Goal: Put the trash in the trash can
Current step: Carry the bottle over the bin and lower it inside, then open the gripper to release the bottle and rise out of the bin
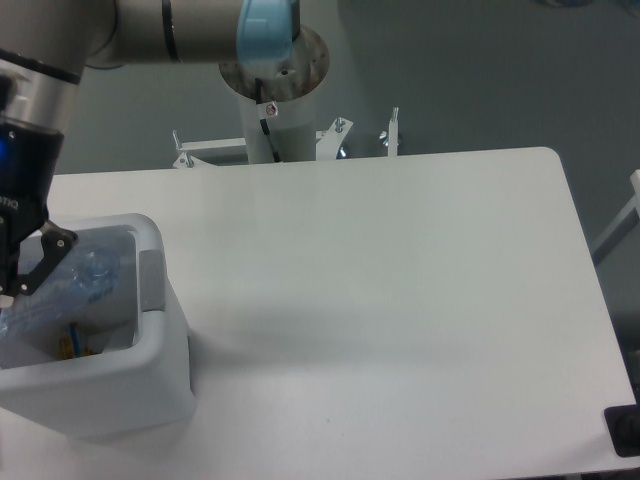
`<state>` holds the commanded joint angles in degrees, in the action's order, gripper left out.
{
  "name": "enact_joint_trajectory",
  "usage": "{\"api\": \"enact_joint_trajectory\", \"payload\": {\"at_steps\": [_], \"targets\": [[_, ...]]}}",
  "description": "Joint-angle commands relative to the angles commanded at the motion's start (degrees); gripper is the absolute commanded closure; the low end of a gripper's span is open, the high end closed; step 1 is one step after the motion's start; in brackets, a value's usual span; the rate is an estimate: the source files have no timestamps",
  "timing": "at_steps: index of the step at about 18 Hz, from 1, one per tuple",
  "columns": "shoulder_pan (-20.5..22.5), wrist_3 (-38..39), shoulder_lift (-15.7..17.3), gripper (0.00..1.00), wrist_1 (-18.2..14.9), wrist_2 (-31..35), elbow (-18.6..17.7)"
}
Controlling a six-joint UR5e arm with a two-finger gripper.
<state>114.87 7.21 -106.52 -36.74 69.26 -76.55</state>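
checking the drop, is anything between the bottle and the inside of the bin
Nothing visible blocks it. The clear bottle is already over the opening of the white bin, tilted and above the rim, with the gripper right beside it at the picture's left edge. Under it lies only something small and yellow on the bin's floor.

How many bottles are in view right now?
1: a clear plastic bottle is tilted above the trash can at the table's left edge, beside the gripper. More could be hidden in the can or behind the arm.
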Motion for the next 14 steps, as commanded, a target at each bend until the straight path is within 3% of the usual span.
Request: {"api": "enact_joint_trajectory", "payload": {"at_steps": [14], "targets": [[0.09,-0.7,0.35,0.59,-0.09,0.26,-6.68]]}}
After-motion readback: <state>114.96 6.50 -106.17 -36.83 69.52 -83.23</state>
